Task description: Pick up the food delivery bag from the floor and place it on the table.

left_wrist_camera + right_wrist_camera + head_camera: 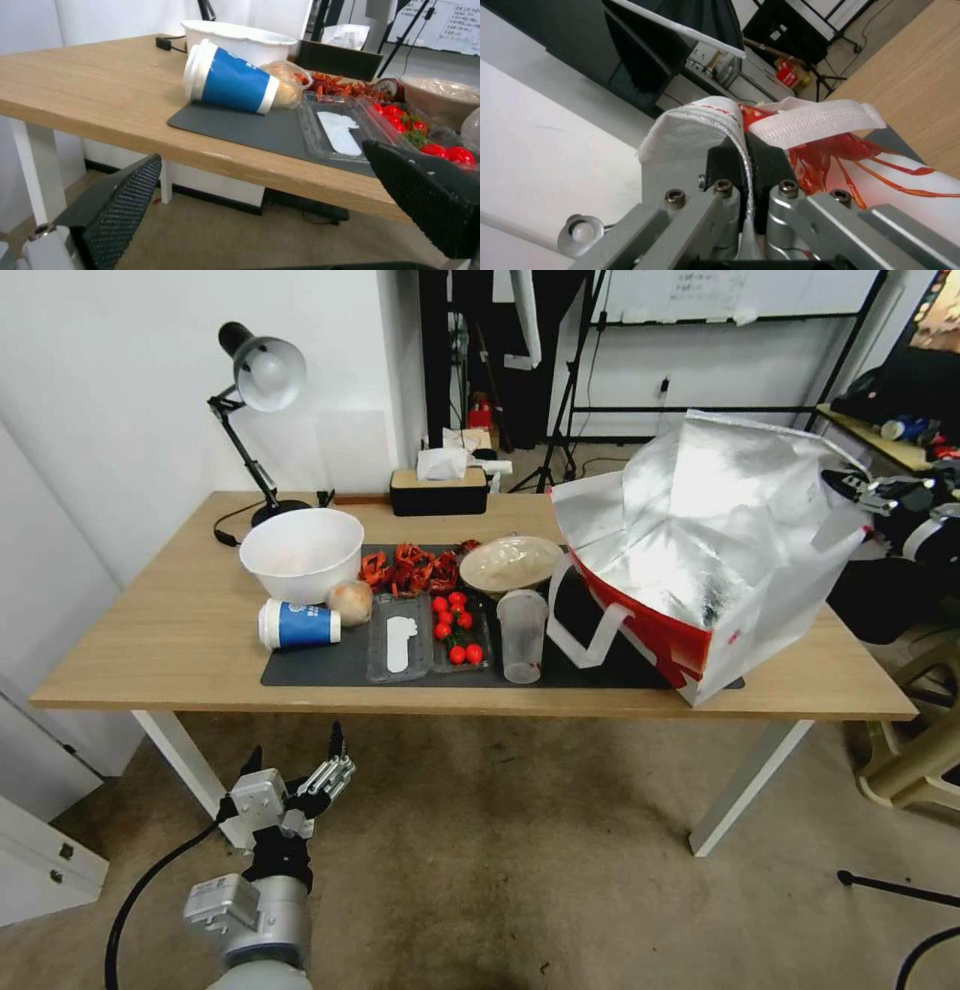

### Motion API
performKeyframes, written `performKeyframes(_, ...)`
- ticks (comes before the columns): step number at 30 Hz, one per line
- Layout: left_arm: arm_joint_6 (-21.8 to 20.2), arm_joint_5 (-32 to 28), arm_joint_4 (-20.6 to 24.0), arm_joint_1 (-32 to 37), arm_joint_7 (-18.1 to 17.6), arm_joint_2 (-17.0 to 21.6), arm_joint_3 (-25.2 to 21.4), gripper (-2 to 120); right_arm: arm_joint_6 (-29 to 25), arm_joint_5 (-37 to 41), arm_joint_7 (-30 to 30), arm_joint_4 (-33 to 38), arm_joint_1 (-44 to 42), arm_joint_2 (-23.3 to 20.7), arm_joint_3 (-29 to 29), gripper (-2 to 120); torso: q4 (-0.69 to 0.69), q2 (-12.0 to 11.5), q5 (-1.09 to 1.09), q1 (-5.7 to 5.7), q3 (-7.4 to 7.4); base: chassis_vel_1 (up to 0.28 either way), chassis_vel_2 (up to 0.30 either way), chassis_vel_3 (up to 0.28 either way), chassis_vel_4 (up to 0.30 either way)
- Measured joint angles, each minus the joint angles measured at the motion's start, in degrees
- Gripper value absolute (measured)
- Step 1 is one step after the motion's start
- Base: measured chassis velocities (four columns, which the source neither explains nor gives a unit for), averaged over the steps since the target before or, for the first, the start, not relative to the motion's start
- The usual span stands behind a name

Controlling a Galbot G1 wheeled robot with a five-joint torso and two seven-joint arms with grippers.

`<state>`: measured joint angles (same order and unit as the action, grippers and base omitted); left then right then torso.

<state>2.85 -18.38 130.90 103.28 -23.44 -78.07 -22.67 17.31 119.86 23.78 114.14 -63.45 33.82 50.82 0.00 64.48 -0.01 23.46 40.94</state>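
Note:
The food delivery bag (700,530) rests on the right end of the table (150,630), partly on the dark grey mat (320,668). It stands open with its silver foil lining up, and a white strap handle hangs toward the mat. My right gripper (858,492) is at the bag's far right rim. In the right wrist view this gripper (745,150) is shut on the bag's white and silver edge (695,123). Low in front of the table's left part, my left gripper (295,762) hangs open and holds nothing, facing the table edge (150,138).
On the mat are a white bowl (300,552), a tipped blue cup (298,624), a tray of tomatoes (457,628), crayfish (410,568), a covered bowl (510,562) and a clear cup (522,635). A lamp (262,380) and tissue box (440,488) stand behind. A stool (915,750) is at the right.

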Motion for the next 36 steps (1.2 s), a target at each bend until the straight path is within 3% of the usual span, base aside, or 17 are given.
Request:
performKeyframes(26, 0.7, 2.3, -0.3, 0.8, 0.1, -1.4, 0.4, 100, -0.8, -2.3, 0.9, -4.5, 5.3, 5.1, -5.3, 0, -0.01, 0.0, 0.00, 0.00, 0.00, 0.000, 0.000, 0.000, 0.000)
performKeyframes(36, 0.9, 2.6, -0.3, 0.9, 0.1, -1.7, 0.4, 100, -0.9, 0.1, 0.8, -2.7, 6.2, 4.7, -3.3, 0, -0.01, 0.0, 0.00, 0.00, 0.00, 0.000, 0.000, 0.000, 0.000)
